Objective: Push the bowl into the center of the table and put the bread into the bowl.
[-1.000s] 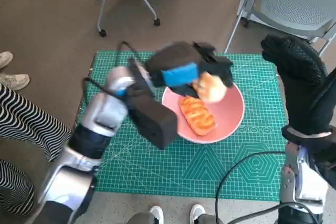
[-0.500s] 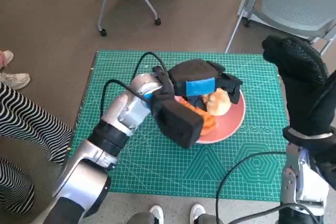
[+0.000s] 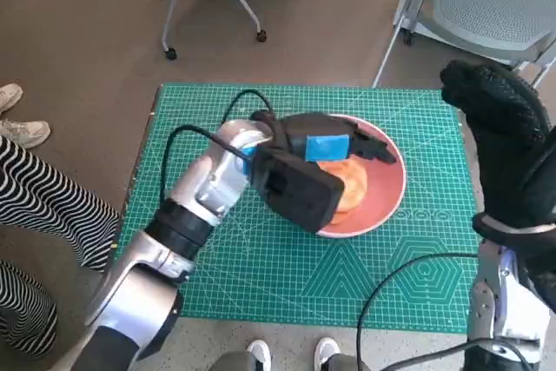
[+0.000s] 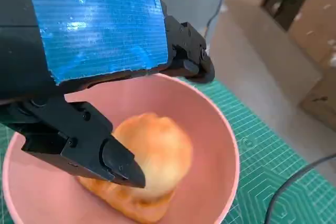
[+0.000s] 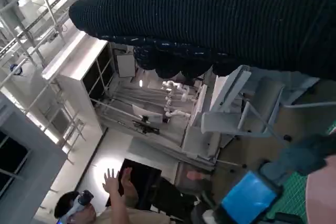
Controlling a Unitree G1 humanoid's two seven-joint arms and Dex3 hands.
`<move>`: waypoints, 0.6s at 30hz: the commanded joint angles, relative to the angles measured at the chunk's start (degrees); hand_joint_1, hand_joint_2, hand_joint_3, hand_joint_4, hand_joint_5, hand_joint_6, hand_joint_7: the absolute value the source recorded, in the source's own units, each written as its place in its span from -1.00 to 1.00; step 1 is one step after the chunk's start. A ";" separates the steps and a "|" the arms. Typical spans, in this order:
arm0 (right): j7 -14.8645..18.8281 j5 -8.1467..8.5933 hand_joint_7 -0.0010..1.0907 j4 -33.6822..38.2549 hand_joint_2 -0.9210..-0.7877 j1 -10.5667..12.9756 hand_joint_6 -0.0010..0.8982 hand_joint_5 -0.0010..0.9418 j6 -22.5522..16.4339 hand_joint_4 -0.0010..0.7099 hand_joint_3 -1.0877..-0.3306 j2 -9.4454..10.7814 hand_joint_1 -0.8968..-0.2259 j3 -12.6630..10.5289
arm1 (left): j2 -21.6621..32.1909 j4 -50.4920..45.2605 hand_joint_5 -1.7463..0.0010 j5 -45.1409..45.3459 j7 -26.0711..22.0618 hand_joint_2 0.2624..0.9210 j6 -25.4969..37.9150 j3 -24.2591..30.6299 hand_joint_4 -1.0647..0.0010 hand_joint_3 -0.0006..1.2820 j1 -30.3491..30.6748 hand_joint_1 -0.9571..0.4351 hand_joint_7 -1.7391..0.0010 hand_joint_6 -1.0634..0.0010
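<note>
The left hand (image 3: 326, 143) is hovering over the pink bowl (image 3: 391, 193), which is sitting in the centre-right of the head view on the green mat (image 3: 261, 275), roughly mid-table. The bread (image 3: 343, 184) is lying inside the bowl; the wrist view shows a rounded bun (image 4: 155, 153) resting on another piece beneath it. The left fingers (image 4: 94, 145) are spread either side of the bun with a gap showing, so the hand reads as released, holding nothing, though one fingertip is very near or touching the crust. Judgement: the placing looks done; the good move now would be lifting straight up without dragging the bun or tipping the bowl, fingers kept apart. The right hand (image 3: 499, 141) is raised at the right edge of the head view, well clear of the bowl; its fingers look curled in with nothing in them. The head view gives the bowl's place on the mat but the hand hides most of the bread; the left wrist view shows the bread and finger gap plainly. The right wrist view shows the glove (image 5: 226, 19), the room, an edge of the bowl and mat, and a person (image 5: 100, 203) in its lower left.
</note>
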 commanded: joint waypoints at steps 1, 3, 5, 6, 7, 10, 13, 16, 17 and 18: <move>-0.72 -0.04 0.02 -0.13 -1.00 0.56 -0.83 -1.00 1.16 -0.44 0.02 -0.09 -0.34 -0.05 | 1.63 -2.44 1.00 -6.71 -1.68 0.75 -1.28 4.90 1.00 -0.97 0.99 -0.18 0.93 0.67; -0.78 -0.07 0.02 -0.11 -1.00 0.24 -0.84 -1.00 1.29 -0.44 0.02 -0.17 -0.34 -0.05 | 1.74 -2.93 1.00 -11.19 -2.80 0.77 -1.00 7.88 1.00 -0.96 1.58 -0.21 0.94 0.67; -0.82 -0.06 0.02 -0.05 -1.00 -0.01 -0.84 -1.00 1.37 -0.44 0.02 -0.27 -0.34 -0.07 | 1.79 -3.26 1.00 -14.66 -3.68 0.80 -0.72 10.12 1.00 -0.96 2.01 -0.23 0.94 0.68; -0.85 -0.07 0.02 -0.06 -1.00 -0.17 -0.84 -1.00 1.42 -0.44 0.02 -0.32 -0.34 -0.07 | 1.79 -3.73 1.00 -16.52 -4.16 0.81 -0.38 11.33 1.00 -0.96 2.28 -0.24 0.94 0.69; -0.91 -0.04 0.02 -0.06 -1.00 -0.43 -0.84 -1.00 1.54 -0.44 0.02 -0.38 -0.34 -0.08 | 1.70 -4.17 1.00 -18.96 -4.70 0.82 -0.12 12.96 1.00 -0.96 2.57 -0.25 0.94 0.69; -1.02 -0.08 0.02 -0.09 -1.00 -0.99 -0.84 -1.00 1.76 -0.44 0.02 -0.48 -0.34 -0.07 | 1.53 -4.70 1.00 -23.56 -5.29 0.85 -0.12 16.20 1.00 -0.95 3.15 -0.26 0.95 0.69; -1.29 -0.36 0.02 -0.59 -1.00 -1.62 -0.83 -0.99 2.15 -0.44 0.03 -0.49 -0.34 0.19 | 1.36 -5.18 1.00 -27.95 -4.93 0.93 -0.45 19.71 1.00 -0.94 4.00 -0.37 0.94 0.67; -1.51 -0.57 0.02 -0.66 -1.00 -2.75 -0.83 -0.99 2.62 -0.44 0.03 -0.49 -0.33 0.47 | 0.68 -6.07 1.00 -32.65 -4.74 0.98 -0.55 23.21 0.99 -0.89 5.22 -0.48 0.94 0.64; -1.57 -0.67 0.02 -0.59 -1.00 -3.21 -0.83 -0.99 2.72 -0.43 0.03 -0.49 -0.33 0.60 | 0.28 -6.88 0.99 -34.03 -4.17 0.98 -0.59 24.34 0.97 -0.85 5.84 -0.52 0.93 0.63; -1.59 -0.73 0.02 -0.50 -1.00 -3.48 -0.82 -0.99 2.76 -0.43 0.03 -0.49 -0.33 0.66 | 0.03 -7.40 0.99 -34.78 -3.76 0.99 -0.62 24.92 0.96 -0.78 6.21 -0.55 0.93 0.62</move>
